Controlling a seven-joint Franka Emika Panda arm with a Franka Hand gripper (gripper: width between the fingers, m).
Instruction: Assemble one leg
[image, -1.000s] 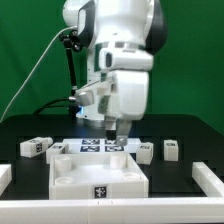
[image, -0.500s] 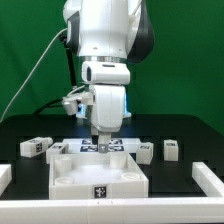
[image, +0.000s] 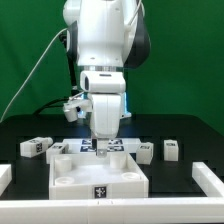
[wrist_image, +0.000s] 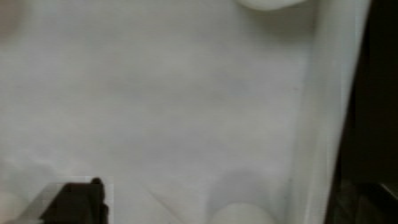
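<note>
Shift leftward in the exterior view: the end effector (image: 100, 147) now hangs over the far rim of the large white square tray-like piece (image: 70, 181); it is open. The small white stubby plastic leg (image: 57, 150) lies untouched on the black desk (image: 190, 136) beside it, so no grasp yet.

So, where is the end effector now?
In the exterior view, the end effector hangs in the middle, just above the far edge of the square piece, near the marker board.
</note>
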